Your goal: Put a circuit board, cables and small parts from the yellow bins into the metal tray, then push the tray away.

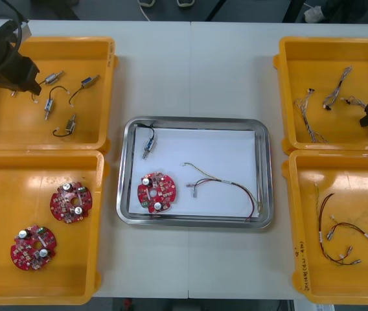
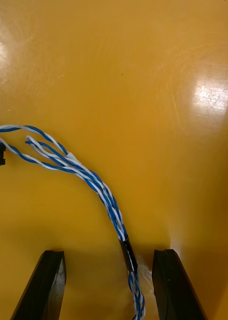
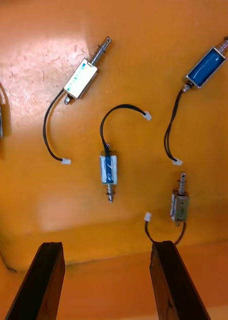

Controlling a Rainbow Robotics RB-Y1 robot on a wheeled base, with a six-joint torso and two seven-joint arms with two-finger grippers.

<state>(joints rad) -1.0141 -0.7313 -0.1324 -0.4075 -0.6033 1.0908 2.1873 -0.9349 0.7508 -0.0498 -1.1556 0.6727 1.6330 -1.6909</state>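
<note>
Our right claw (image 2: 107, 255) hangs released inside the far right yellow bin (image 1: 359, 58). Its black fingers stand well apart, and a twisted blue and white cable (image 2: 101, 192) runs between them, nearer one finger than the other. Our left claw (image 3: 108, 245) is released too, over the far left yellow bin (image 1: 15, 123), where small metal parts (image 3: 108, 170) on black leads lie beyond its fingertips.

On the tabletop (image 1: 190, 71) between the bins sits the metal tray (image 1: 127, 168), white inside. It holds a round red circuit board (image 1: 157, 192), one small metal part (image 1: 149, 144) and a red and yellow cable (image 1: 226, 184). Two more boards (image 1: 71, 201) lie in the near left yellow bin (image 1: 15, 188).
</note>
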